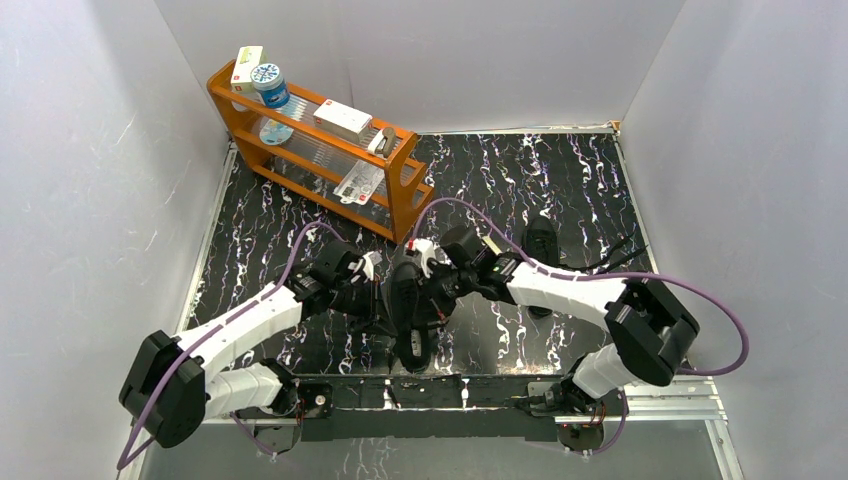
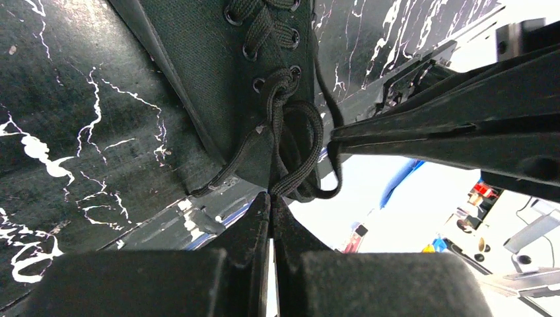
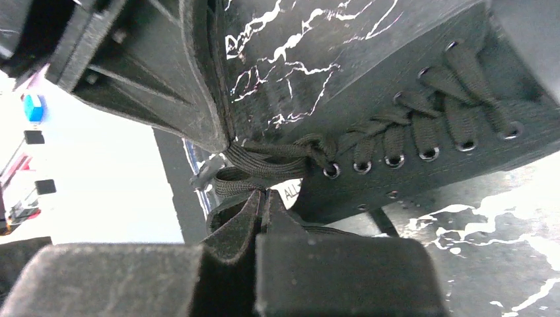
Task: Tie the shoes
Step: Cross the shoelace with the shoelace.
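Note:
One black shoe (image 1: 410, 318) lies toe-forward between my arms at the table's near middle; its eyelets and crossed laces show in the left wrist view (image 2: 218, 59) and the right wrist view (image 3: 429, 125). The lace (image 2: 297, 142) is bunched into a knot with loops at the top eyelets. My left gripper (image 2: 271, 195) is shut, pinching a lace loop at its tips. My right gripper (image 3: 264, 193) is shut on another loop of the lace (image 3: 264, 162) from the opposite side. From above, the left gripper (image 1: 382, 300) and the right gripper (image 1: 432, 296) flank the shoe. The second shoe (image 1: 543, 248) lies behind the right arm.
An orange rack (image 1: 405, 195) holding boxes and a bottle stands at the back left of the black marbled table (image 1: 560, 180). White walls close in on three sides. A metal rail (image 1: 450, 390) runs along the near edge by the arm bases.

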You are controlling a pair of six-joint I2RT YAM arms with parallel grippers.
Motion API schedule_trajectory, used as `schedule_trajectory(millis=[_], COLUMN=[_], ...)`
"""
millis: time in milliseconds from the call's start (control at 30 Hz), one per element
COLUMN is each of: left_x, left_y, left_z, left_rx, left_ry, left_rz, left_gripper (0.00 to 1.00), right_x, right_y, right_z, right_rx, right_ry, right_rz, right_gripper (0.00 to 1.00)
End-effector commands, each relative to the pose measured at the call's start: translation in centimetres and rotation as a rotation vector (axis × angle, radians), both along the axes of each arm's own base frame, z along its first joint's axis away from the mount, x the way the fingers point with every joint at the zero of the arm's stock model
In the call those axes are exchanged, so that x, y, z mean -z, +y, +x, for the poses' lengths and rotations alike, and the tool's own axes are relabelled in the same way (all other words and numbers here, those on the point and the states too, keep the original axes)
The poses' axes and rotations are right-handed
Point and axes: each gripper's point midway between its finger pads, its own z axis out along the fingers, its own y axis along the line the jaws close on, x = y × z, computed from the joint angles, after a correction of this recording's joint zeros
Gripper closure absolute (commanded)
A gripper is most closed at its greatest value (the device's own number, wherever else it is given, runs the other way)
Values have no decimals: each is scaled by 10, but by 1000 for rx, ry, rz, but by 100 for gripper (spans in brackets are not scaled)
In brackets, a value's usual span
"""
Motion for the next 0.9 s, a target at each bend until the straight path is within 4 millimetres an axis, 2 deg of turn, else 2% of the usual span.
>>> schedule_trajectory(millis=[0,100,433,500,567,633,733,867], left_x=[-7,-6,-2,-5,-15,-25,-27,-24], left_y=[5,13,33,34,25,16,16,27], left_z=[-4,-1,-2,-2,-1,-2,-5,0], left_rx=[59,67,61,64,81,106,122,122], left_ry=[-4,-23,-11,-14,-28,-39,-47,-36], left_rz=[40,109,241,244,183,118,106,200], left_gripper=[100,100,99,99,98,94,82,61], right_x=[11,19,14,16,17,14,12,12], right_y=[3,3,10,11,11,12,14,15], right_z=[-13,-13,-27,-33,-38,-36,-31,-27], right_rx=[12,36,42,26,20,38,73,88], right_ry=[97,116,170,166,172,167,157,139], right_rz=[-27,-72,-46,-62,-70,-60,-41,-46], right_gripper=[100,100,100,100,100,100,100,100])
